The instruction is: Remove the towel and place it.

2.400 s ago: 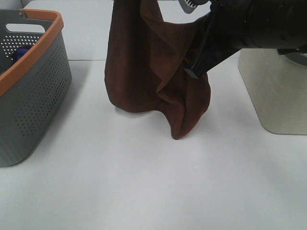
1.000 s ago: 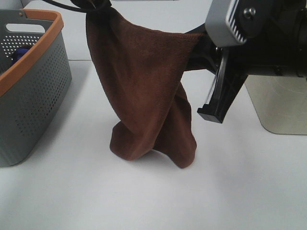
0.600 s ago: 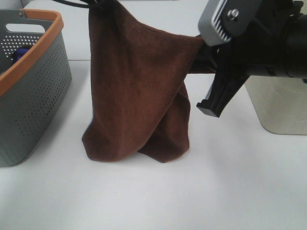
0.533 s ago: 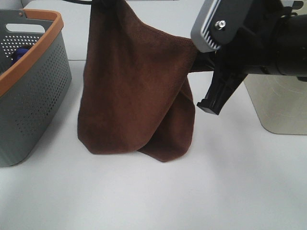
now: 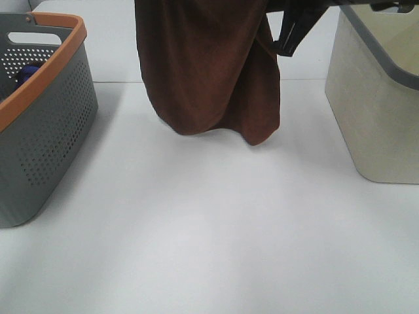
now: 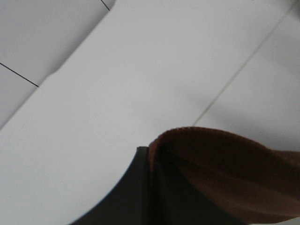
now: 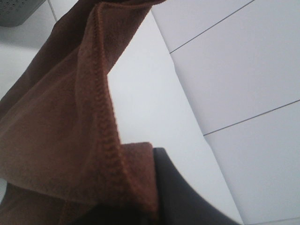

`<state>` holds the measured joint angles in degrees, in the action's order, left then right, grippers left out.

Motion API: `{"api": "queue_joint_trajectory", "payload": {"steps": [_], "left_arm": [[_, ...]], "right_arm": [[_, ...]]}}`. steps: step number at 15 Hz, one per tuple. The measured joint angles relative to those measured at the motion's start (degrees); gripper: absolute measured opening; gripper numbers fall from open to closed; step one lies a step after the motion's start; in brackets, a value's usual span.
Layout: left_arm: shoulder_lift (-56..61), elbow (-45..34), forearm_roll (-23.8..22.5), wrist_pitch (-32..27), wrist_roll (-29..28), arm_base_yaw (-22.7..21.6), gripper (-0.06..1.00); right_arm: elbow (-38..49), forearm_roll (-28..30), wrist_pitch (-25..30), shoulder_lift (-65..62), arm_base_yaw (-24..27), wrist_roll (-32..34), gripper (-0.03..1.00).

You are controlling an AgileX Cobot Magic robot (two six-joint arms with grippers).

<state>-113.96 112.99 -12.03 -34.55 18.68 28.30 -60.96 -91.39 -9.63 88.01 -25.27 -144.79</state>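
Dark brown plush, the towel (image 5: 209, 65) hangs higher than half a second ago. Its lower folds sagged toward the white table (image 5: 209, 248) then. They are now drawn up between the grey, orange-rimmed basket (image 5: 46, 137) and the beige basket (image 5: 373, 118), whose rim the right arm no longer covers. Only a black tip of the right gripper (image 5: 291, 29) shows in the high view, at the towel's upper edge; the left gripper (image 6: 151, 157) is outside that frame. The wrist views supply the grips: the left pinches a rolled corner, and the right (image 7: 153, 157) is clamped on a stitched hem.
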Motion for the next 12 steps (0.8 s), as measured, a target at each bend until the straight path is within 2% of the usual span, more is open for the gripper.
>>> {"api": "queue_joint_trajectory", "payload": {"steps": [3,5,6,8,12], "left_arm": [[-4.35,0.00,-7.56,11.29,-7.16,-0.63,0.00],[-7.85,0.00,-10.14,17.70,-11.75,-2.52,0.00],[-10.03,-0.06,-11.00,22.06,-12.78,-4.87,0.00],[-10.26,-0.34,-11.29,25.27,-12.95,-6.99,0.00],[-11.34,-0.34,-12.83,27.10,-12.72,-8.25,0.00]], "right_arm": [[-9.22,4.13,4.93,7.39,3.95,0.00,0.02],[-16.84,4.64,5.96,13.18,6.07,0.00,0.02],[-23.49,6.65,7.16,18.62,6.99,0.00,0.02],[-28.99,8.25,9.91,22.40,8.37,0.00,0.02],[-30.94,11.80,11.80,24.87,9.97,-1.38,0.02]]}}
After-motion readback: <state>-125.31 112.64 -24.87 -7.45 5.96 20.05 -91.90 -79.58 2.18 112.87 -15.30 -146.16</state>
